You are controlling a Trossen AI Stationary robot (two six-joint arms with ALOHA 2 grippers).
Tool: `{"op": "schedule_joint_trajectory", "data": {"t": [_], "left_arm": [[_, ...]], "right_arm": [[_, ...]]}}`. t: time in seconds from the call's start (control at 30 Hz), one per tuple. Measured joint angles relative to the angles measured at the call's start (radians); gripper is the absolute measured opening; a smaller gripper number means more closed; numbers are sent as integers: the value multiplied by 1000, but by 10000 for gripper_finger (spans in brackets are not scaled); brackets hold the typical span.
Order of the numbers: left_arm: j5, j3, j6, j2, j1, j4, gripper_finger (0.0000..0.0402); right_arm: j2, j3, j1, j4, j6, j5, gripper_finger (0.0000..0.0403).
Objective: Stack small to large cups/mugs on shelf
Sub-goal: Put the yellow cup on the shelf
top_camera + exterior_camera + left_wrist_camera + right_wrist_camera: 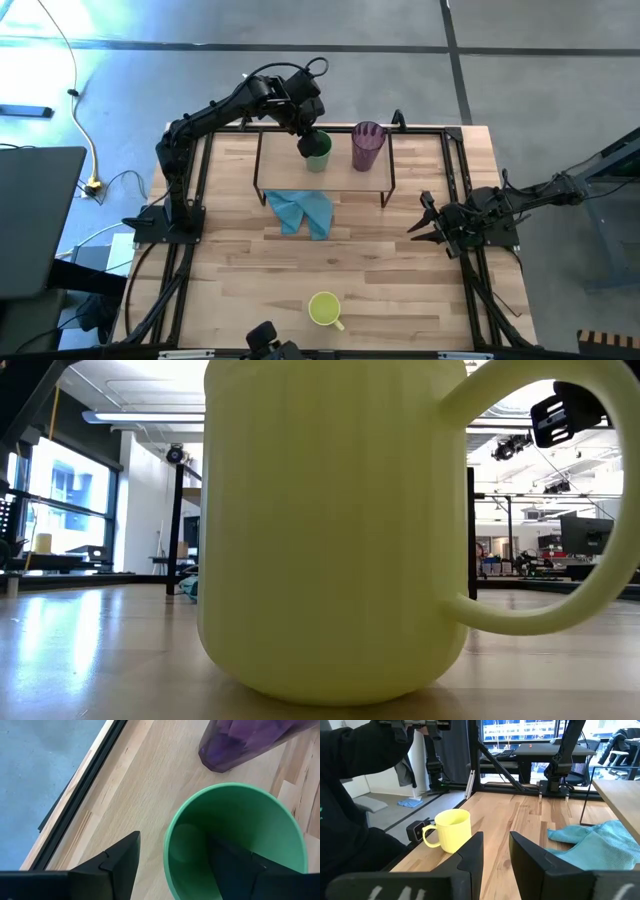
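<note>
The green cup (318, 152) stands upright on the shelf (275, 140), its base on the board, with the purple tumbler (367, 145) upright beside it. In the left wrist view my left gripper (175, 840) is open over the green cup (235, 810), one finger inside it and one outside. The tumbler (240, 745) stands just beyond. The yellow-green mug (325, 308) stands on the table near its near edge and fills the low view (330, 530). My right gripper (420, 218) waits open at the table's right side, touching nothing. My left gripper comes at the green cup from above, pointing down, astride its rim (170, 832). The outer finger (122, 860) stands clear of the wall. The inner finger (232, 862) is down inside the cup; I cannot tell whether it touches the wall.
A light blue cloth (302, 210) lies crumpled on the table just in front of the shelf, also in the right wrist view (590, 840). The mug (452, 830) sits past my right gripper (496, 840). Black rails run along the table's edges. A dark-sleeved person shows beyond the table.
</note>
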State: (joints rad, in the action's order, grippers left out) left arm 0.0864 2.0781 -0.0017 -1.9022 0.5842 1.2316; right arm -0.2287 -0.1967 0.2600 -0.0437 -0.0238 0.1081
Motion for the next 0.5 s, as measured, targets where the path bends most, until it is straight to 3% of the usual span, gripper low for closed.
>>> {"op": "schedule_joint_trajectory", "data": {"t": [0.23, 0.5], "left_arm": [[0, 9, 1, 3, 0, 6, 212], [0, 110, 1, 3, -2, 42, 211]], "right_arm": [[0, 0, 0, 0, 5, 0, 83], [0, 0, 0, 0, 5, 0, 83]]}}
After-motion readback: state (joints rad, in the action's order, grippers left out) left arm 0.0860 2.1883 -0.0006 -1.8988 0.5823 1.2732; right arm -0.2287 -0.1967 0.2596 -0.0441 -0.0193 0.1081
